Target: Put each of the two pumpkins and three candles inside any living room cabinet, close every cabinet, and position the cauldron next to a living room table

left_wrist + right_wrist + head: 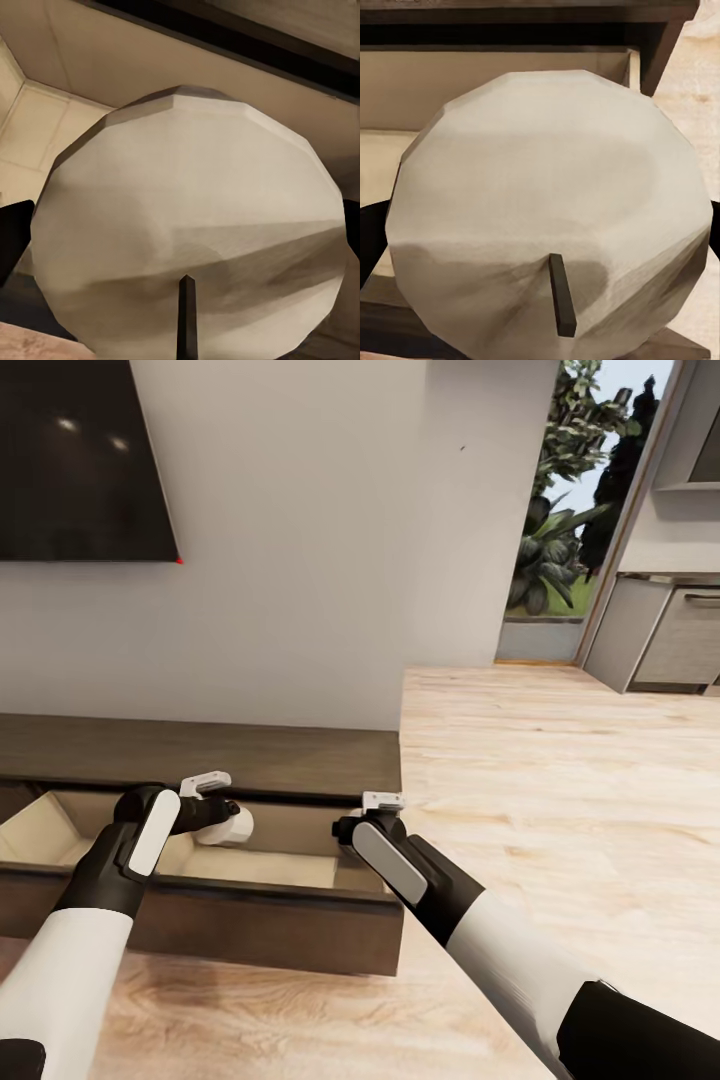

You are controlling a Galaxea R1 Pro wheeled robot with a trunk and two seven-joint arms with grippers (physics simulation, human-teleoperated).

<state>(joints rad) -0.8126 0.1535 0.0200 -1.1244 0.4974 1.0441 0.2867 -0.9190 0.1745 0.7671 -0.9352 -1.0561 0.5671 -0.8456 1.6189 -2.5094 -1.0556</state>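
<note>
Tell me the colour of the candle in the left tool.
Pale beige-grey candle, dark wick; clearest in the left wrist view.

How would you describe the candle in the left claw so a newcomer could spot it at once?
Start at the long, low dark brown wooden cabinet under the black wall screen; its pale-lined drawer stands open. Above it, the left claw holds a stubby beige-grey cylindrical candle. Unlike the other candle in the right claw, it sits nearer the drawer's middle.

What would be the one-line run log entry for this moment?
left hand: holds candle over open cabinet drawer | right hand: holds second candle at drawer's right end | not released yet
</note>
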